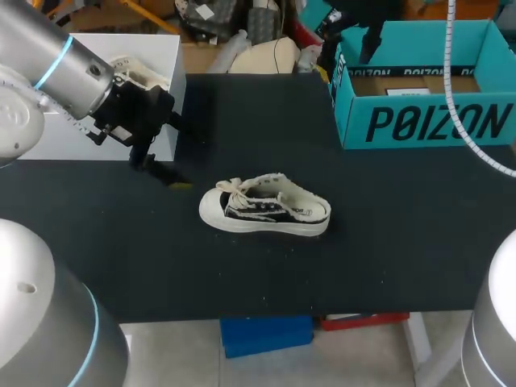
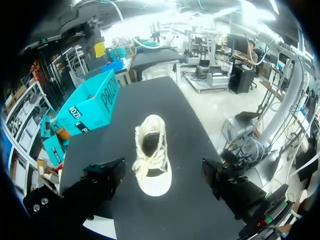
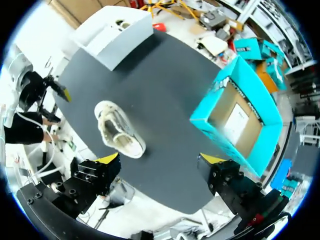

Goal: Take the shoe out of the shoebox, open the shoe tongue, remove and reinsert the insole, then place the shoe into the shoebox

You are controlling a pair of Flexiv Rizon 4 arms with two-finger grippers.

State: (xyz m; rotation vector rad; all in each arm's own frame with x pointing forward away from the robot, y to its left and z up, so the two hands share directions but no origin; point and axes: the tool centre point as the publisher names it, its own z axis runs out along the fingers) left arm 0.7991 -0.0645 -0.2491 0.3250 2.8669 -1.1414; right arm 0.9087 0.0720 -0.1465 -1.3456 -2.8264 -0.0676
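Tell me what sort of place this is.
Probably a robot test bench in a lab or workshop. A left arm and a right arm flank a black table. On it a single shoe lies apart from an open teal shoebox.

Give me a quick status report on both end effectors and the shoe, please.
Left end effector open, empty. Right end effector open, empty. Shoe upright, outside shoebox. Nothing lies between them.

Black brand lettering spans the near wall of the teal shoebox [image 1: 419, 121], far to my right; its white inner label [image 1: 407, 92] seems unreadable.
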